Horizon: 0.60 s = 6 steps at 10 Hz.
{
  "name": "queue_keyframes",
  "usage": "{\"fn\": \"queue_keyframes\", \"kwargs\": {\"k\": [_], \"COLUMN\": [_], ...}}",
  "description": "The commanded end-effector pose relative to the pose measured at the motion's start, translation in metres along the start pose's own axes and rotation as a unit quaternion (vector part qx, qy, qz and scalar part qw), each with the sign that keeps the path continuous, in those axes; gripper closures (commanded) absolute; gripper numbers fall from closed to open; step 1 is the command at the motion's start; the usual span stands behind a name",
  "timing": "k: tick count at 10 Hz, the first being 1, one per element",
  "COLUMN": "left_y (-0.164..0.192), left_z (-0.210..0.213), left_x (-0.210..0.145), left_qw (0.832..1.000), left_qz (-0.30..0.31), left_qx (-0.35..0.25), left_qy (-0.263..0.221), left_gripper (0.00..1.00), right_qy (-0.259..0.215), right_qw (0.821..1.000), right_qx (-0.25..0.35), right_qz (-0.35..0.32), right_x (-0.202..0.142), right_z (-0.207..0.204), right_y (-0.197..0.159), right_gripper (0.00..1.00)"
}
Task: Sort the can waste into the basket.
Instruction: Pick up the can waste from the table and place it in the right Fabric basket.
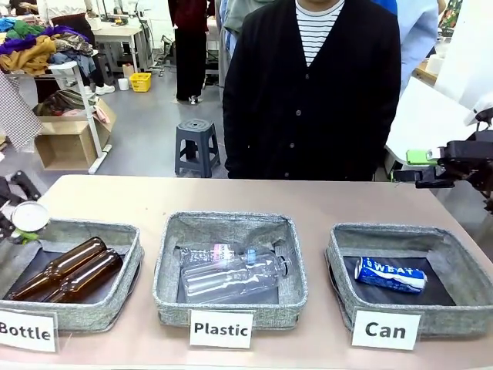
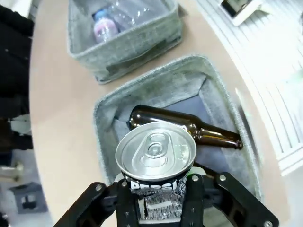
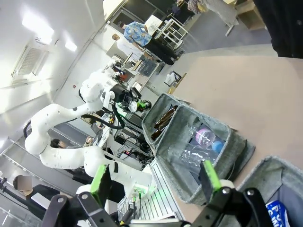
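Gripping one silver-topped can [image 2: 156, 158] in left claw [image 2: 161, 201], right claw [image 3: 156, 182] released, one blue can [image 1: 390, 274] in Can basket [image 1: 462, 266]

Front view: even, bright overhead room light; worktop [image 1: 308, 202] evenly lit, soft short shadows inside the bins. Sharp overall.

Left wrist view: silver can top [image 2: 156, 150] in focus with mild glare on the lid; brown bottle [image 2: 189, 126] behind it carries small highlights. Strong wide-angle bending toward the edges; white area at right overexposed.

Right wrist view: ceiling lights [image 3: 35, 26] blown out at upper left; tilted frame, barrel distortion; near green-padded fingers [image 3: 100, 181] slightly soft.
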<state>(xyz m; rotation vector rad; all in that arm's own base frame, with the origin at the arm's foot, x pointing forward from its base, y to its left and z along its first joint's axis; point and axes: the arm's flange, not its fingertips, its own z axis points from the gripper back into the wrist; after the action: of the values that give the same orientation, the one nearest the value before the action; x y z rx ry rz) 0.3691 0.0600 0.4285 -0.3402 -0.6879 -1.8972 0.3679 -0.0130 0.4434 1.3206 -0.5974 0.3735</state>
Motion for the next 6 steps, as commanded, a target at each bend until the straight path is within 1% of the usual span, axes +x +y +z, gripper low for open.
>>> {"fn": "queue_keyframes", "kwargs": {"k": [1, 4, 5, 6], "left_y": [0.044, 0.044, 0.039, 0.064], "left_z": [0.027, 0.027, 0.021, 0.000], "left_x": [-0.010, -0.010, -0.007, 0.008], "left_qw": [0.999, 0.999, 0.999, 0.996], "left_qz": [0.032, 0.032, 0.026, 0.012], "left_qx": [-0.027, -0.027, -0.014, -0.005], "left_qy": [-0.018, -0.018, -0.013, -0.090], "left_gripper": [1.00, 1.00, 0.71, 0.71], "right_qy": [0.006, 0.006, 0.000, 0.010], "right_qw": [1.000, 1.000, 1.000, 1.000], "right_qx": [0.001, 0.001, 0.000, 0.011], "right_qz": [-0.005, -0.005, 0.000, 0.024], "right_x": [0.000, 0.000, 0.000, 0.004], "right_z": [0.002, 0.002, 0.000, 0.017], "right_y": [0.003, 0.003, 0.000, 0.031], "right_gripper": [0.00, 0.00, 0.00, 0.00]}}
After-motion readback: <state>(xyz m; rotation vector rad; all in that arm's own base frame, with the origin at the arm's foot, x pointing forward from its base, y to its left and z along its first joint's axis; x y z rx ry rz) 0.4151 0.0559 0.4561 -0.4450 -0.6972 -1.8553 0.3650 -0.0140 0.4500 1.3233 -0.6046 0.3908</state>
